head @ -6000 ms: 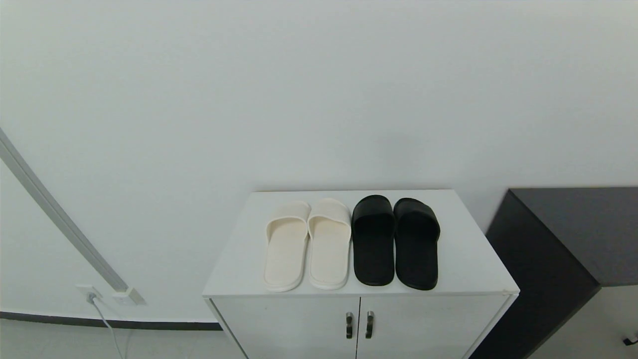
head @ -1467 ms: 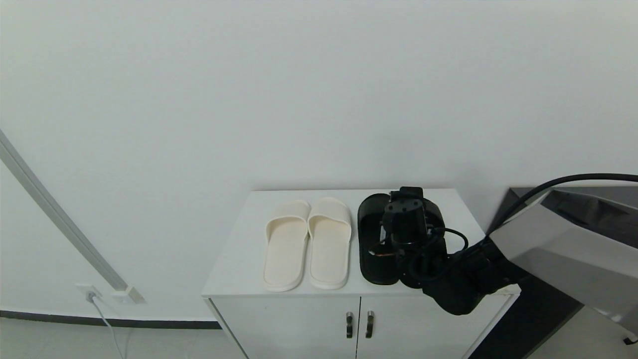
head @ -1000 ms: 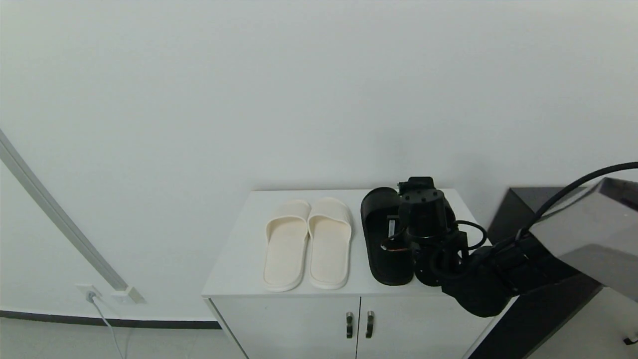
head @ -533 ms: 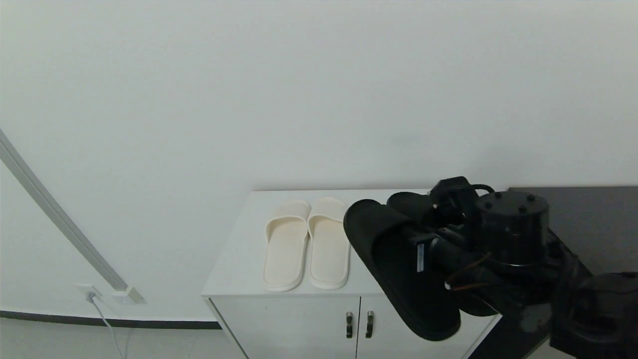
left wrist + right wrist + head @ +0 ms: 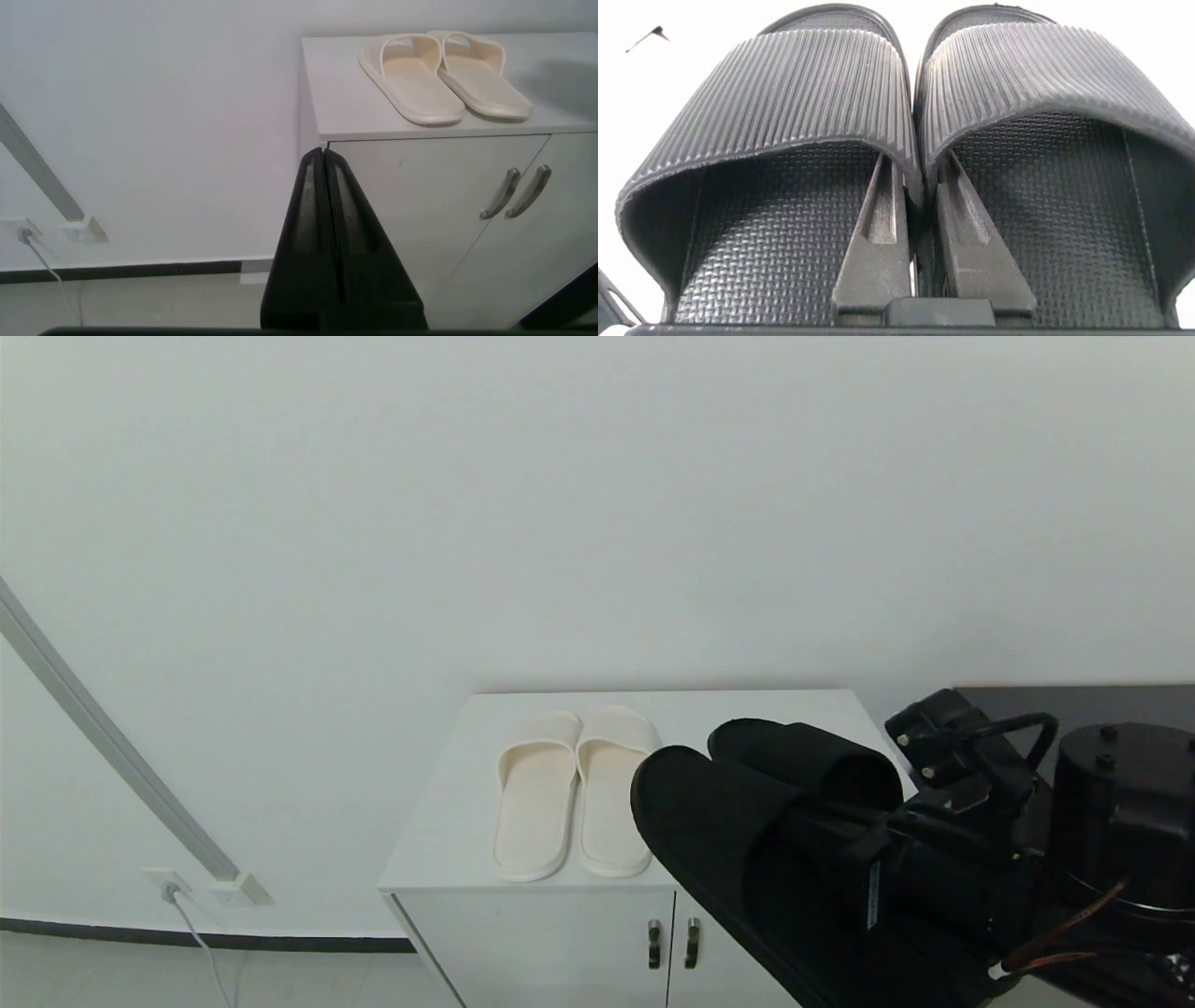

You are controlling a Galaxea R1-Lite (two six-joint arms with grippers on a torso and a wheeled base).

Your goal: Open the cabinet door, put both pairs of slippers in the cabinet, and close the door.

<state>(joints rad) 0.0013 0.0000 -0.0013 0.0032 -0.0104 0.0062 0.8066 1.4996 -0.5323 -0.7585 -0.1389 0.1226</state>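
My right end effector (image 5: 918,173) is clamped on the inner edges of both black slippers (image 5: 747,831), holding the pair together in the air, near & right of the cabinet (image 5: 541,943). My left end effector (image 5: 324,159) is closed w/ nothing in it, by the cabinet's left front corner. Doors shut. Cream slippers (image 5: 571,793) lie side by side on the cabinet top, toes pointing far

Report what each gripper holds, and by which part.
The right gripper holds both black slippers together, pinching their adjoining inner side walls beneath the straps. The left gripper is shut and holds nothing.
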